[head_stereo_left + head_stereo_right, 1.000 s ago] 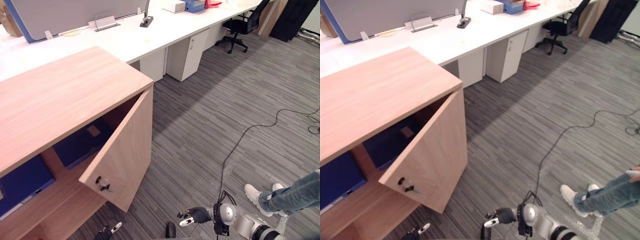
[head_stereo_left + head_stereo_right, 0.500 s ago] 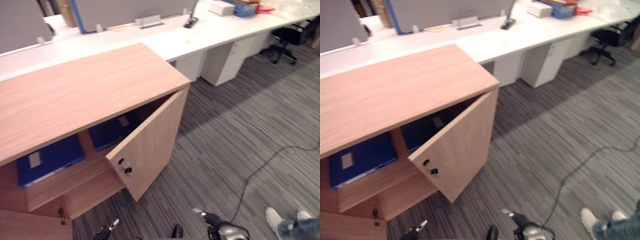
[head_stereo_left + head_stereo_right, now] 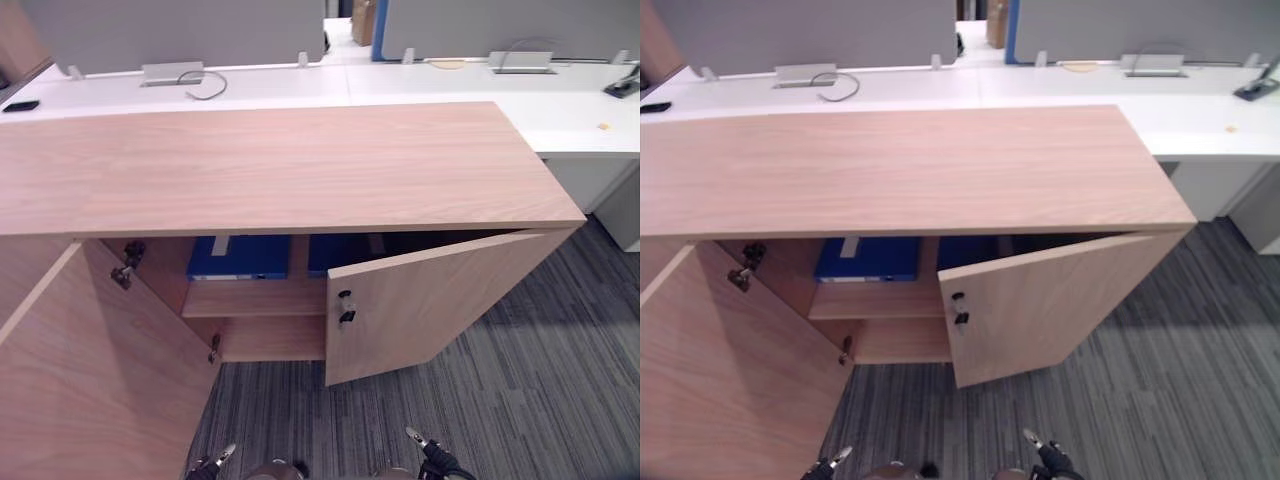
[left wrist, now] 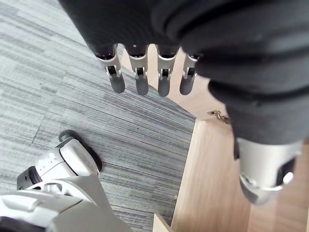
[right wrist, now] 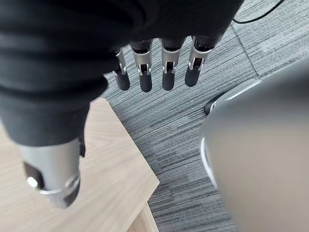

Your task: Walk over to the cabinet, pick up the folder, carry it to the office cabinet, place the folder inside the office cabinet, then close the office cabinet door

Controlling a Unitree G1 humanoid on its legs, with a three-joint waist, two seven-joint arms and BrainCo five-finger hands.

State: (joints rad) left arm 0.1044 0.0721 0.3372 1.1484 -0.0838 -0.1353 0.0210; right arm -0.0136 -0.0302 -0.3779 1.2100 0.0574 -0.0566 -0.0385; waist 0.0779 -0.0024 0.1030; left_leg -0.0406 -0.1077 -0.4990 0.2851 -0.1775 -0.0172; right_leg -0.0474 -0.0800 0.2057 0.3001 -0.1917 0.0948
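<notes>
Square on to the office cabinet (image 3: 280, 165) now, pale wood, both doors open; the left door (image 3: 90, 380) stands wide, reaching toward the camera, while the right door (image 3: 440, 300) is only partly open, with a key (image 3: 344, 308) hanging at its lock; inside, on the shelf (image 3: 255, 298), there's the blue folder (image 3: 240, 257), a pale label showing on it; just beside it a second blue folder (image 3: 335, 254) peeks out past the right door's edge, mostly hidden; neither folder is touched by anything; down at the bottom edge of the head views the two hands hang low over the grey striped carpet (image 3: 520, 400), well apart from the shelf; the left hand (image 4: 162, 77) has its fingers straight in a loose row with the thumb off to one side, and it holds nothing; past its fingertips lie carpet and a wood panel of the cabinet; the right hand (image 5: 145, 72) is the same story, fingers straight and relaxed, empty, with carpet and a corner of wood panel beyond them; behind the cabinet runs a white desk (image 3: 300, 85) with grey partition screens (image 3: 170, 30) standing along it.
</notes>
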